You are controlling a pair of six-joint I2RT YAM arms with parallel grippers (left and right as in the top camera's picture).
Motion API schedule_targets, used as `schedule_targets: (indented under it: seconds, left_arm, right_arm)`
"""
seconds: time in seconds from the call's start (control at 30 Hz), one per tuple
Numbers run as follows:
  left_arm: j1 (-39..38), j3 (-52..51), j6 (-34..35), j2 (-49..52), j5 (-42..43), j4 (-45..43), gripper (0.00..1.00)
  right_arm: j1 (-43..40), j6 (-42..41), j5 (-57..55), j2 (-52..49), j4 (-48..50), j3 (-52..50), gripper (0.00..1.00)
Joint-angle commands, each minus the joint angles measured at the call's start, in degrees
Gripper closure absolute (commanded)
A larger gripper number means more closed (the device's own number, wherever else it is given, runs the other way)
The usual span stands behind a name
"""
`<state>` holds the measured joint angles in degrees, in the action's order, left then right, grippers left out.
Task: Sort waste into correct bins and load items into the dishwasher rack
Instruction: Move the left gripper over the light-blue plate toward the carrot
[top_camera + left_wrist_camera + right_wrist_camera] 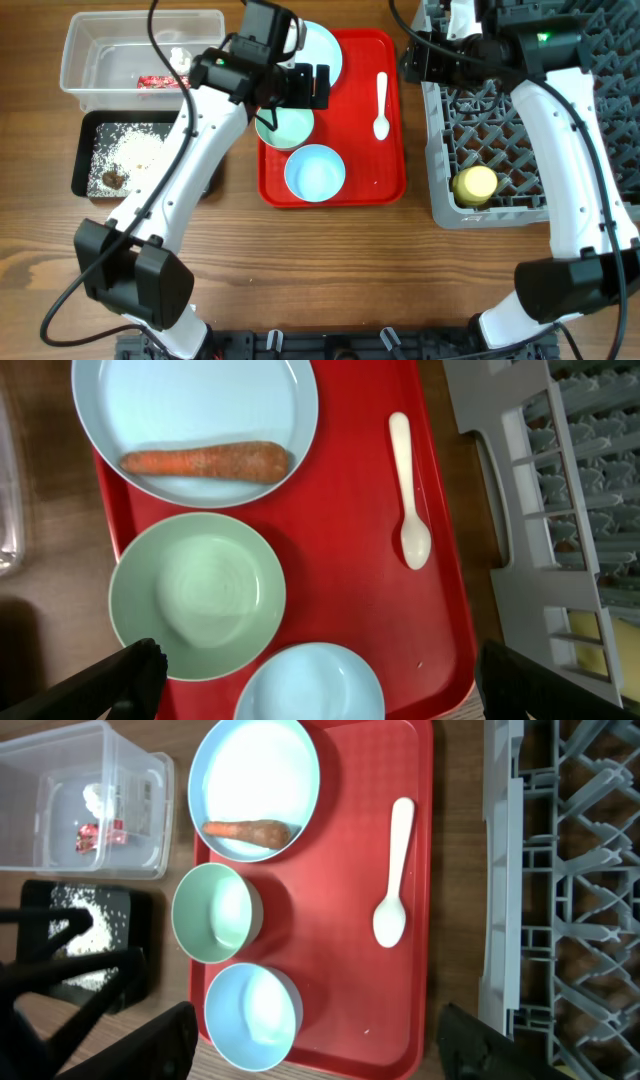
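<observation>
A pale blue plate (190,410) at the back of the red tray (340,560) holds an orange carrot (205,461). In front of it stand a pale green bowl (197,595) and a light blue bowl (310,685), both empty. A white spoon (410,490) lies on the tray's right side. My left gripper (305,85) hovers open and empty over the plate and green bowl. My right gripper (415,60) is open and empty above the gap between the tray and the grey rack (530,190). A yellow cup (475,184) lies in the rack.
The clear tub (90,40) at the back left holds a red wrapper (160,82) and a white tissue (180,58). The black tray (85,150) in front of it holds rice (140,150) and a brown lump (113,178).
</observation>
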<state>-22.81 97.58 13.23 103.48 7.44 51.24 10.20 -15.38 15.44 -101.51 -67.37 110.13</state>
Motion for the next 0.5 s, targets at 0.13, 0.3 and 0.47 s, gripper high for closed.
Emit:
schedule_targets:
  seconds: [0.13,0.3,0.47]
  left_arm:
    - [-2.91,0.57,7.19,5.62,-4.55,0.02,0.02]
    - [-4.11,0.57,7.21,9.99,-4.55,-0.33,0.01]
    - [-4.04,0.57,8.72,11.63,-4.66,-0.42,0.04]
  right_arm:
    - [-0.48,-3.89,-2.49,-1.46,0.52,0.76,0.25]
    - [-0.50,-3.69,-2.51,-1.46,0.42,0.76,0.26]
    - [-0.50,-3.67,-2.49,-1.46,0.42,0.76,0.26]
